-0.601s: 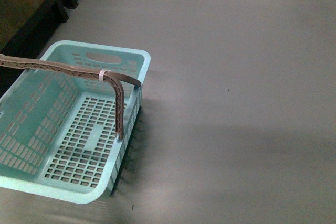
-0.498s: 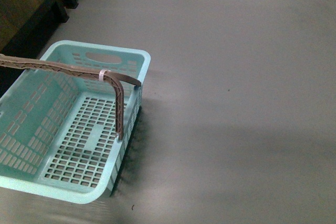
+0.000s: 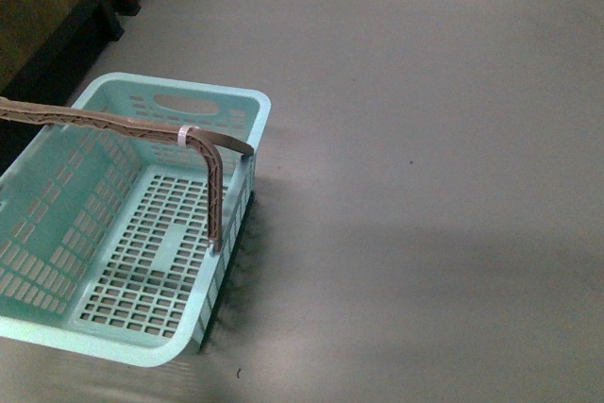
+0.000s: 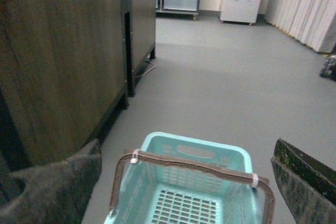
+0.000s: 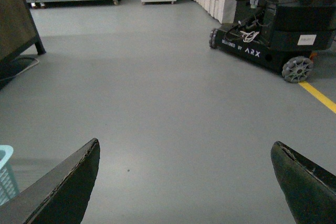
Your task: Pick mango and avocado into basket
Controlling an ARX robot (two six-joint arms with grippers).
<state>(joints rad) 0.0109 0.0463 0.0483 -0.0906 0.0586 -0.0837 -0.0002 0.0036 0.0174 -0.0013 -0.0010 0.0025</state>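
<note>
Grey floor, nothing shifted on it over the last half-second. Light blue basket parked as before near the floor's left edge, beside the wooden cabinet, no fruit inside. Left end effector spread wide short of the basket. Right end effector spread wide too, gripping nothing. No mango, no avocado in any shot, so picking likely not begun. Basket's near-left corner cropped off.
</note>
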